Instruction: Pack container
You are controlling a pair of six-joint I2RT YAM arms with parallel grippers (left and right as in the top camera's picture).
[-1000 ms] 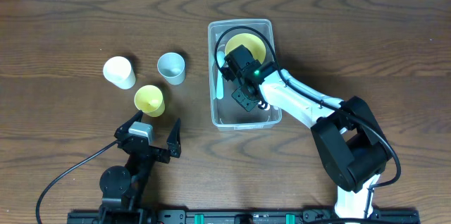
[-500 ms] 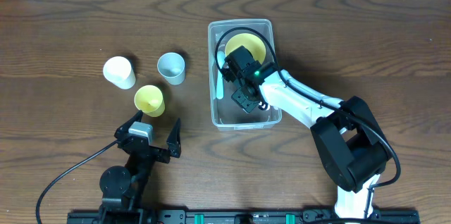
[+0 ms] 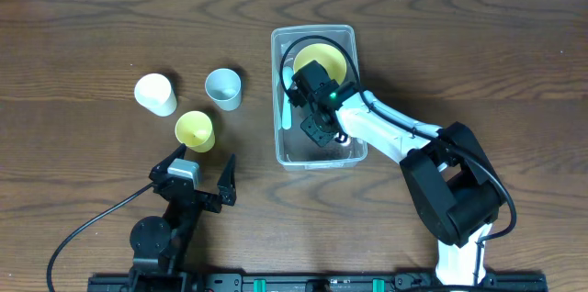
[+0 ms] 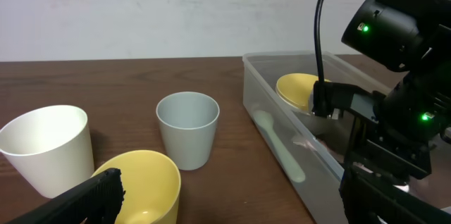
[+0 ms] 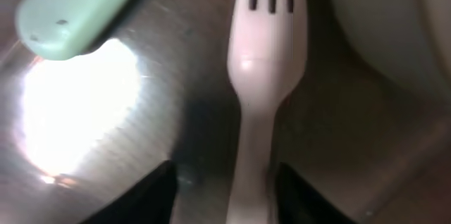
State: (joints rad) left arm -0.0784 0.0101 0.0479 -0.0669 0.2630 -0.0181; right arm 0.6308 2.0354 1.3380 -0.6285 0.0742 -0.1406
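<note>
The clear container (image 3: 354, 35) stands at the table's middle and holds a yellow bowl (image 3: 323, 58), a pale green spoon (image 3: 287, 99) and a pale pink fork (image 5: 268, 48). My right gripper (image 3: 317, 127) is inside the container, low over its floor. In the right wrist view it (image 5: 227, 192) is open, with a finger on each side of the fork's handle and a gap showing on both sides. The spoon's end (image 5: 77, 5) lies to the upper left. My left gripper (image 3: 202, 177) is open and empty near the front edge, facing the cups and the container (image 4: 261, 56).
Three cups stand left of the container: white (image 3: 156, 94), grey-blue (image 3: 223, 88) and yellow (image 3: 195, 130). In the left wrist view the yellow cup (image 4: 141, 182) is closest, by the left finger. The right arm's cable arches over the container.
The right gripper has shifted very slightly inside the container. The left arm and the cups have not moved.
</note>
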